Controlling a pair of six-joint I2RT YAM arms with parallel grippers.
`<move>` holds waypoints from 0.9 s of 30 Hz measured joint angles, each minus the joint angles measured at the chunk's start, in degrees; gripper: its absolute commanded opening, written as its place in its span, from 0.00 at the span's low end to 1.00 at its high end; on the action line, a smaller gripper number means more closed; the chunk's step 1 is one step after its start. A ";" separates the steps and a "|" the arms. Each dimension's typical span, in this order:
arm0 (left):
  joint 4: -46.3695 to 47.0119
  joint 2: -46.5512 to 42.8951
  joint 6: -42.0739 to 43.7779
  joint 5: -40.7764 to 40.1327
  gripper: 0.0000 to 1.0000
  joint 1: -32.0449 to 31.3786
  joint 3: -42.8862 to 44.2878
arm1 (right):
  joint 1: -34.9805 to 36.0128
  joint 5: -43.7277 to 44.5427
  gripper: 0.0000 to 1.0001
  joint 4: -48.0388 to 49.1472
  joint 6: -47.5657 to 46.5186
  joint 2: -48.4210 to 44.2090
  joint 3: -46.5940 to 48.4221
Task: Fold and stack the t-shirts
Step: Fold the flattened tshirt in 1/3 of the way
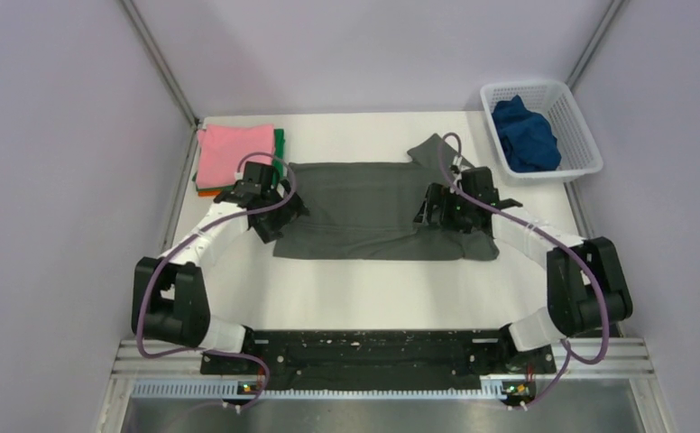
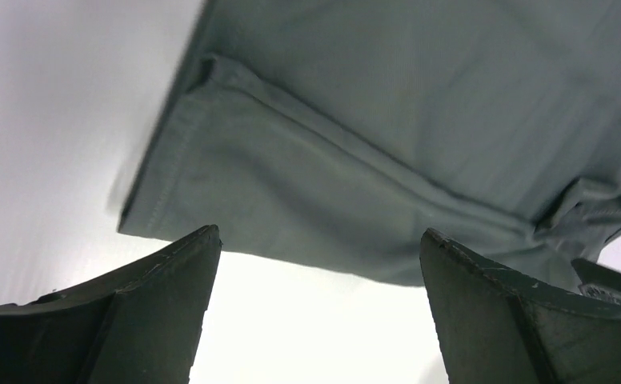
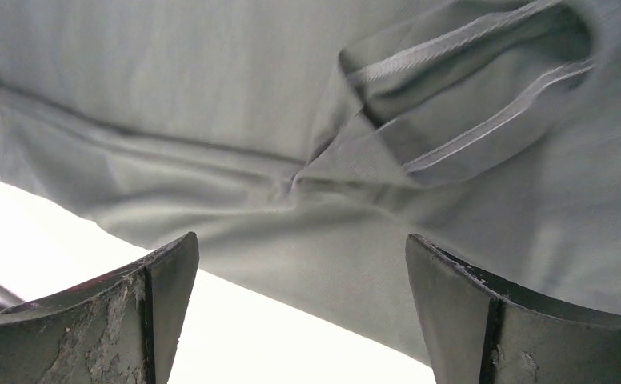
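Observation:
A dark grey t-shirt (image 1: 364,212) lies spread on the white table, partly folded lengthwise, its fold showing in the left wrist view (image 2: 355,160) and its collar in the right wrist view (image 3: 467,104). My left gripper (image 1: 272,215) hovers over its left end, jaws wide open with nothing between them (image 2: 319,240). My right gripper (image 1: 444,216) hovers over the shirt's right end, open and empty as well (image 3: 301,244). A folded stack sits at the back left: pink t-shirt (image 1: 234,155) on top, green (image 1: 279,144) and orange (image 1: 204,191) edges beneath. A dark blue t-shirt (image 1: 525,133) lies crumpled in the basket.
The white mesh basket (image 1: 581,126) stands at the back right corner. A grey sleeve (image 1: 432,149) sticks out behind the right gripper. Purple cables loop over both arms. Walls close the table on three sides.

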 measured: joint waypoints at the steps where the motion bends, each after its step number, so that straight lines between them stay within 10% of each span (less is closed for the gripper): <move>1: 0.22 0.20 0.20 0.55 0.99 -0.87 -0.61 | 0.87 -0.52 0.99 0.13 0.22 0.02 -0.79; 27: -0.31 2.10 1.55 -0.76 0.99 -1.88 -1.81 | 3.96 5.73 0.99 4.46 1.18 20.70 23.04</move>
